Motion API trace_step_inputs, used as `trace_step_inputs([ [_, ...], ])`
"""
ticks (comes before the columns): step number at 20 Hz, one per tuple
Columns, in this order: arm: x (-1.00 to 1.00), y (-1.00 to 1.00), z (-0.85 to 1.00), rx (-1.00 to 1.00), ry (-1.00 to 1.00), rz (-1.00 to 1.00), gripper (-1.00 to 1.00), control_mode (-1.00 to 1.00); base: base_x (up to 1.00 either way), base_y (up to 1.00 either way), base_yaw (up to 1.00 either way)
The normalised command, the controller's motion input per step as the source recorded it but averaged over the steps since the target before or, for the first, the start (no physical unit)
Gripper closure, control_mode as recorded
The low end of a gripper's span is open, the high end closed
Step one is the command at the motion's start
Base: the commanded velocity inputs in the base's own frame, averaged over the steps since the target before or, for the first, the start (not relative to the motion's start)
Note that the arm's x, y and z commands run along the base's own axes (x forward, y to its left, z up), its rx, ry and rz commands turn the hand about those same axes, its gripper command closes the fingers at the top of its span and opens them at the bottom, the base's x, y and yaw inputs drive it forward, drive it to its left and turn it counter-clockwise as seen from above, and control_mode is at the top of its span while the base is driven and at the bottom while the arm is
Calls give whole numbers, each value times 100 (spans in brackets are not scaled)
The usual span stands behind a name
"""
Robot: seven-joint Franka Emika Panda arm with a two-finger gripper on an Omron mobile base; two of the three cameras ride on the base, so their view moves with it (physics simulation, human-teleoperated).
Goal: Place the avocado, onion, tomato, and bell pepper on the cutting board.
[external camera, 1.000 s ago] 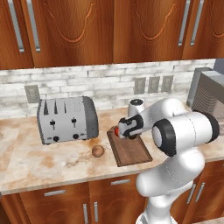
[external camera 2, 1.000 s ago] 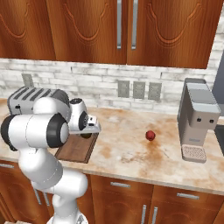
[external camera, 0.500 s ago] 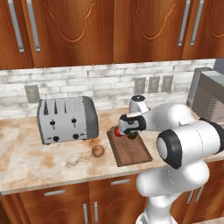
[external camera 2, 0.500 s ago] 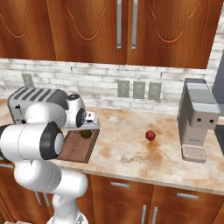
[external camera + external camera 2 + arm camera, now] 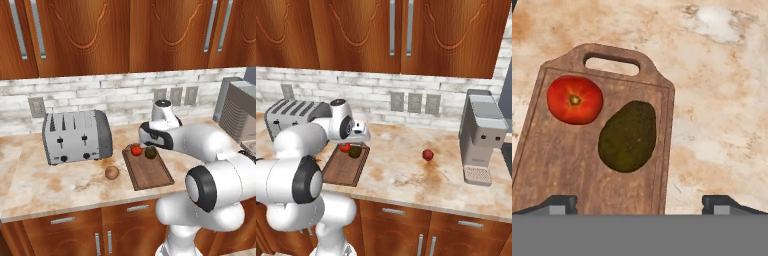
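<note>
The robot's two-finger gripper, its dark tips spread wide and holding nothing, hangs above the flat dark brown rectangular wooden cutting board on the marbled tan desk, having lifted clear since half a second ago, when it sat low over the board's far end. That leaves the dark olive-green, dull-skinned, pear-shaped avocado released on the board, just beside the glossy round red tomato near the handle loop; two of four items appear delivered. The small tan-brown round onion waits on the desk just left of the board, near the silver toaster, and a small red ball lies well apart, toward the grey coffee machine.
</note>
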Motion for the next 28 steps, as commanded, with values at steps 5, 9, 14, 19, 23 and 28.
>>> trace_step_inputs([
  [5, -15, -37, 28, 0, 0, 0, -100, -100, 0, 0, 0],
  [9, -3, -59, 14, 0, 0, 0, -100, -100, 0, 0, 0],
  [14, 0, -65, 7, 0, 0, 0, -100, -100, 0, 0, 0],
  [19, 0, -66, 6, 0, 1, 0, -100, -100, 0, 0, 0],
  [23, 0, -65, 2, 0, 0, 0, -100, -100, 0, 0, 0],
  [28, 1, -61, 0, 0, 1, 0, -100, -100, 0, 0, 0],
])
